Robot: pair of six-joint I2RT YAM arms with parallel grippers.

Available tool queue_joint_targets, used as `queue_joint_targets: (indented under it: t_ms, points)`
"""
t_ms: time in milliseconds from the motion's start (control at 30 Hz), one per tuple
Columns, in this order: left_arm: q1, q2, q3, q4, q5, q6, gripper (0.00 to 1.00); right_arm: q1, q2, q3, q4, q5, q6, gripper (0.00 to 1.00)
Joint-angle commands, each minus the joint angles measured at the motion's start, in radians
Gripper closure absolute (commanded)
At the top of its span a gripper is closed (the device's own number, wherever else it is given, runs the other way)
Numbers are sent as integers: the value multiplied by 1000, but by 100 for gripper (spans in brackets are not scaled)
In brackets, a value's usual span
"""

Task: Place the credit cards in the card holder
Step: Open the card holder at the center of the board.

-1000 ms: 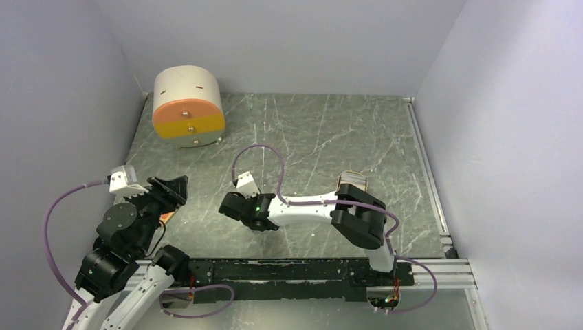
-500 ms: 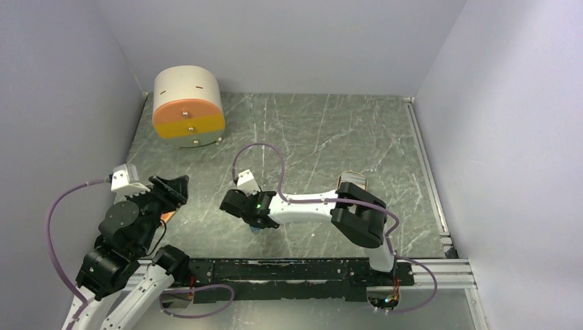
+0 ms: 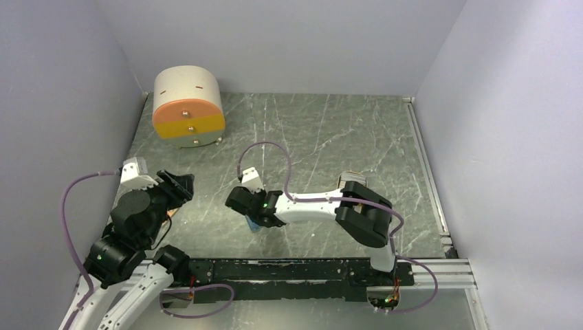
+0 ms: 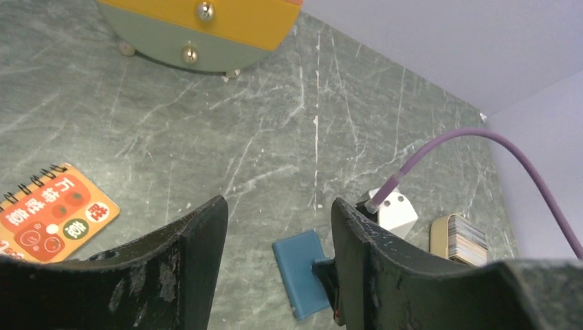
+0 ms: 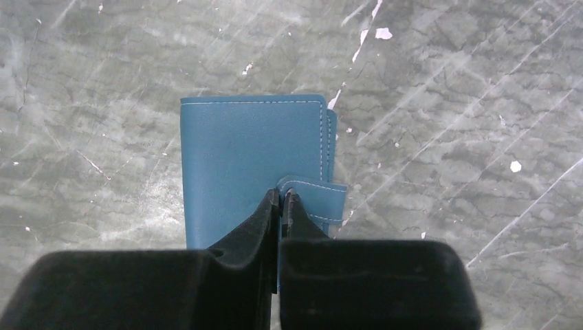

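closing just now, right claw point(image 5: 282, 198) shuts at the card holder point(image 5: 240, 151) tab, seven o'clock, likely to unfold it; left claw point(image 4: 278, 213) gapes empty.

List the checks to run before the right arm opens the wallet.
1. Wallet flat on the table, closed: ok.
2. Right gripper shut at the snap tab: ok.
3. Tab actually pinched: cannot tell.
4. Left gripper open and empty, ready to help: ok.
5. Cards in the wallet: not ok; they are stacked in the tray.
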Motion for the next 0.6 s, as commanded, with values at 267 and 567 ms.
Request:
queue_joint_targets:
  t_ms: [267, 567]
  points:
    - [-4, 183, -236, 193, 432, -225, 46, -88, -310, -323, 359, -238, 39, 100]
    - [-4, 379, -338, 381, 607, -202, 45, -179, -494, -505, 500, -351, 95, 100]
